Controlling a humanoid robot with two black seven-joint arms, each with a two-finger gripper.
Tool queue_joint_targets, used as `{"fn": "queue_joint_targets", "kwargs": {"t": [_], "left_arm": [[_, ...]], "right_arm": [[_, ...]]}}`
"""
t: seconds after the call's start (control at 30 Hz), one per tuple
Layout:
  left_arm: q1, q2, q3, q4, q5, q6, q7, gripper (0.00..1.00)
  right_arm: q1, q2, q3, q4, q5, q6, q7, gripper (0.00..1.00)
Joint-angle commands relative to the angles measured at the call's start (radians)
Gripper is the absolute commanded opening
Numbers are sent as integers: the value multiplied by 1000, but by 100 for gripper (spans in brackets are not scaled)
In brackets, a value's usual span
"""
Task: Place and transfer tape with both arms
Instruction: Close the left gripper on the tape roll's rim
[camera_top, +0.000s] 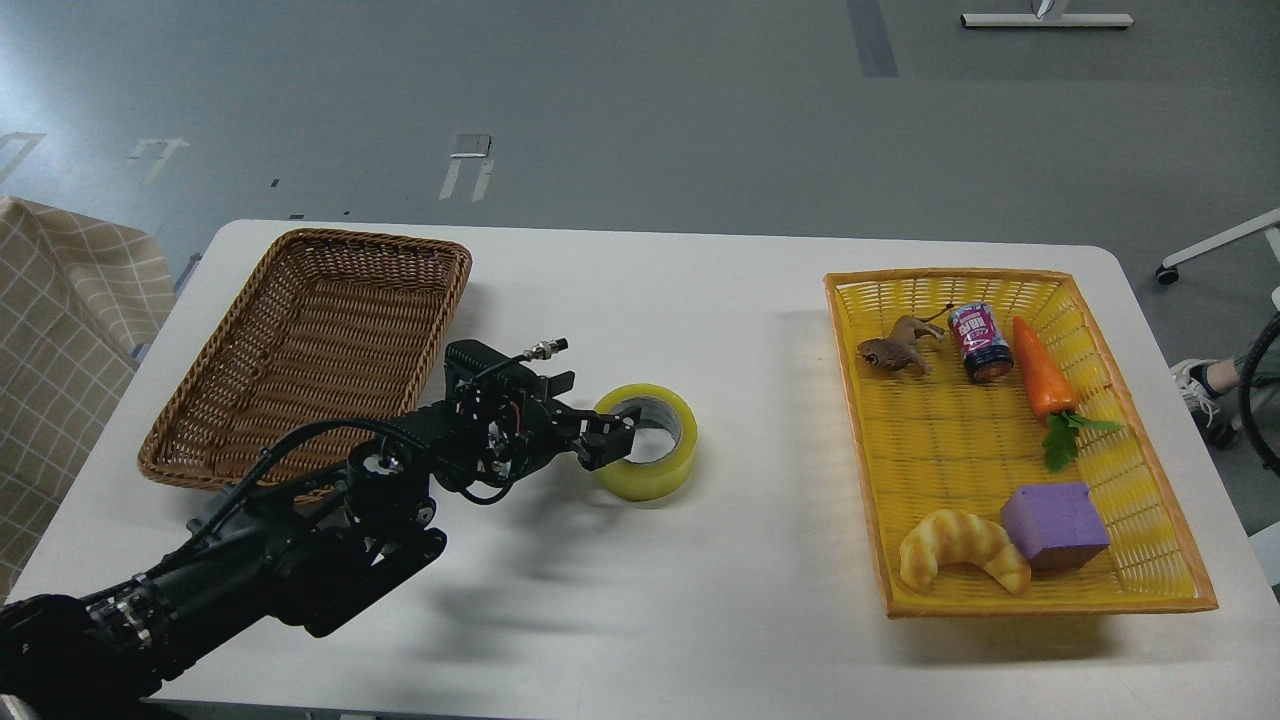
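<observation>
Tape (648, 442), a wide yellow-green roll with a pale core, lies flat on the white counter (640, 620) near its middle, its hole facing up. It sits just right of the brown wicker basket (310, 350) and well apart from the yellow basket (1010, 440) on the right side.

The left arm (280, 550) comes in from the lower left and reaches across in front of the brown basket. Its left hand (612, 436) is at the roll's left edge: one finger (615, 420) reaches over the rim toward the hole, and another (600, 455) lies against the outer wall, so the left wall of the roll sits between them. The fingers are spread apart around that wall; whether they press on it firmly cannot be told from this view. The roll rests on the counter, with its shadow close under it.

The right arm and its hand are out of the picture.

The brown basket shows only its woven floor. In the yellow basket lie a small brown toy animal (898, 350), a purple can (980, 342) on its side beside it, an orange carrot (1045, 385) with green leaves, a purple block (1055, 523) and a golden croissant (962, 562) touching the block's left side near the front rim.
</observation>
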Motion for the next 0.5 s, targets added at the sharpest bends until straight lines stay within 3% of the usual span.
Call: {"fn": "queue_joint_targets", "kwargs": {"t": [0.0,0.07,0.3,0.47], "left_arm": [[0,5,1,0,0,0,-2,68],[1,8,1,0,0,0,-3,50],[3,9,1,0,0,0,-5,48],[8,12,1,-2,0,0,-52,44]], "right_arm": [[-4,1,0,-1,0,0,2,100],[-5,1,0,-2,0,0,0,100],[-8,1,0,-4,0,0,0,100],[-10,1,1,-8,0,0,0,100]]}}
